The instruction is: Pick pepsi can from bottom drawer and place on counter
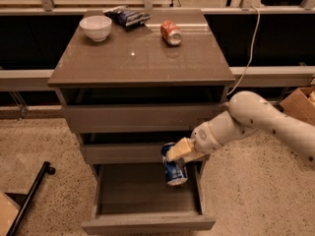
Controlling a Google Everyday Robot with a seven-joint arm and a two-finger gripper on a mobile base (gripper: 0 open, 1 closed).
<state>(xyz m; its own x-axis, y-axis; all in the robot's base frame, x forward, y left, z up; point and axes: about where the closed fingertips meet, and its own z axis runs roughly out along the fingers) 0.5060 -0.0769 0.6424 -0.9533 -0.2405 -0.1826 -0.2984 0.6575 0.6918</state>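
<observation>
Blue can (175,174) in tool (174,153) above drawer (147,224)

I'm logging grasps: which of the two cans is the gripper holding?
The blue pepsi can, clamped in the gripper over the open bottom drawer; the orange-red can lies untouched on the counter.

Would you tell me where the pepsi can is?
The pepsi can hangs in the pincer over the open bottom drawer's right side, before the middle drawer.
</observation>
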